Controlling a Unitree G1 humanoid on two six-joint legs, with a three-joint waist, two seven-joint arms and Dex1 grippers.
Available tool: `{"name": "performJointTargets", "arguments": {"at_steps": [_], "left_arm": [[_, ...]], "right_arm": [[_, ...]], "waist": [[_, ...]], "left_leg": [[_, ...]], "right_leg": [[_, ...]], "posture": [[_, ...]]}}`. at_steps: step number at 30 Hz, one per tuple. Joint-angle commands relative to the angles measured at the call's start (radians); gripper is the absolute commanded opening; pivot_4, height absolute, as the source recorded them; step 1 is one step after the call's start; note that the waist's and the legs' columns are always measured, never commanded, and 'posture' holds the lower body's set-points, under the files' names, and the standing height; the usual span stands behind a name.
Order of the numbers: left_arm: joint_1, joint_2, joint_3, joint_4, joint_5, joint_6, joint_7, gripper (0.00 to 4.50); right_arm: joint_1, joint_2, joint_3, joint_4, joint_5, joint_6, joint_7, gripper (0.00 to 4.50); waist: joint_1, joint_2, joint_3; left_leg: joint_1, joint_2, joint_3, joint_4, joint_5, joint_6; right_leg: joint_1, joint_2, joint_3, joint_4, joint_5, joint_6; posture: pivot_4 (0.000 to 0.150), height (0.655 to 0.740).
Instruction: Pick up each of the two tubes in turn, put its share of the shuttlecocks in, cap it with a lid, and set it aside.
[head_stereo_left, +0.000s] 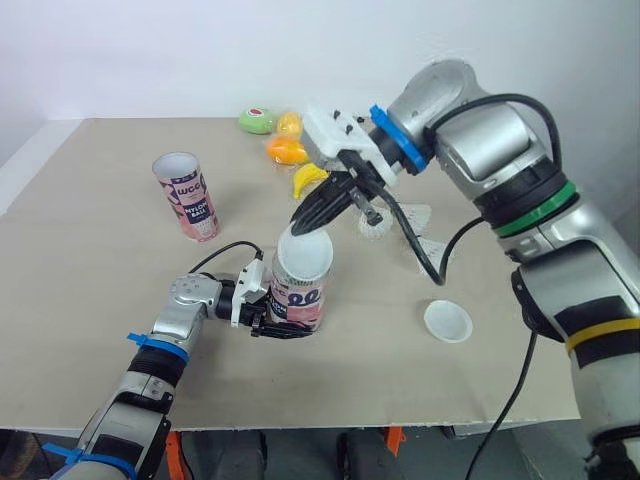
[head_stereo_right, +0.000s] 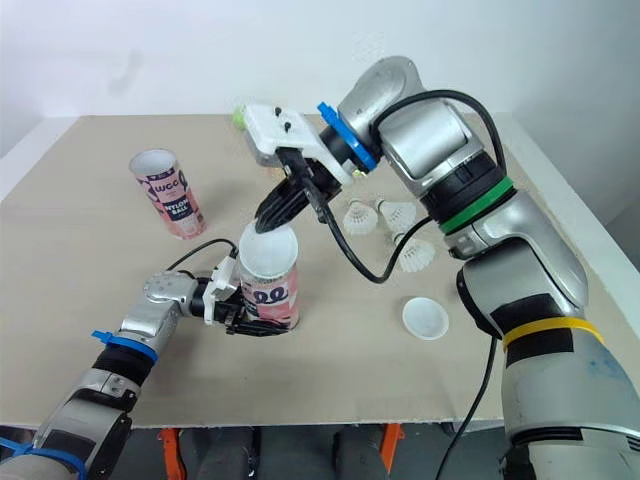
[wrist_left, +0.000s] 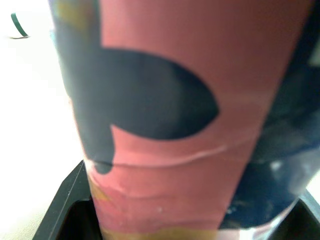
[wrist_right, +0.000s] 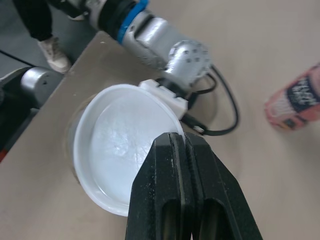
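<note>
A pink shuttlecock tube (head_stereo_left: 297, 296) stands upright near the table's front middle, and my left gripper (head_stereo_left: 272, 322) is shut on its lower part. From close up, the tube (wrist_left: 175, 125) sits between the black fingers (wrist_left: 65, 210). My right gripper (head_stereo_left: 302, 221) is shut on the rim of a white lid (head_stereo_left: 304, 256), held tilted at the tube's mouth. The right wrist view looks down on that lid (wrist_right: 120, 155) past the closed fingers (wrist_right: 170, 150). The second pink tube (head_stereo_left: 187, 196) stands uncapped at the left. Three shuttlecocks (head_stereo_right: 397, 213) lie right of centre.
A second white lid (head_stereo_left: 447, 321) lies on the table at the front right. Toy fruit (head_stereo_left: 288, 150) sits at the back middle, behind my right arm. The table's front edge (head_stereo_left: 300, 425) runs well in front of the held tube.
</note>
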Motion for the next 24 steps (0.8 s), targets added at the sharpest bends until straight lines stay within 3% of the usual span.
{"name": "performJointTargets", "arguments": {"at_steps": [1, 16, 24], "left_arm": [[0.029, -0.002, -0.033, 0.039, 0.04, 0.013, 0.005, 2.79], [0.031, -0.002, -0.034, 0.048, 0.039, 0.007, 0.001, 2.79], [0.036, -0.005, -0.032, 0.046, 0.039, 0.008, 0.004, 2.79]], "right_arm": [[-0.005, 0.001, -0.011, -0.032, -0.002, -0.003, 0.04, 0.06], [0.039, -0.035, 0.041, -0.119, -0.073, -0.075, 0.04, 0.06], [0.112, 0.057, -0.061, -0.145, -0.167, -0.165, -0.004, 0.06]], "waist": [[0.0, 0.0, 0.0], [0.001, 0.0, 0.0], [0.0, 0.0, 0.0]], "left_leg": [[0.0, 0.0, 0.0, 0.0, 0.0, 0.0], [0.0, 0.0, 0.0, 0.0, 0.0, 0.0], [0.001, 0.0, 0.0, 0.0, 0.0, 0.0]], "right_leg": [[0.0, 0.0, 0.0, 0.0, 0.0, 0.0], [0.0, 0.0, 0.0, 0.0, -0.001, 0.0], [0.001, 0.0, 0.0, 0.0, -0.001, 0.0]], "posture": [[0.15, 0.6895], [0.15, 0.6895], [0.15, 0.6895]]}}
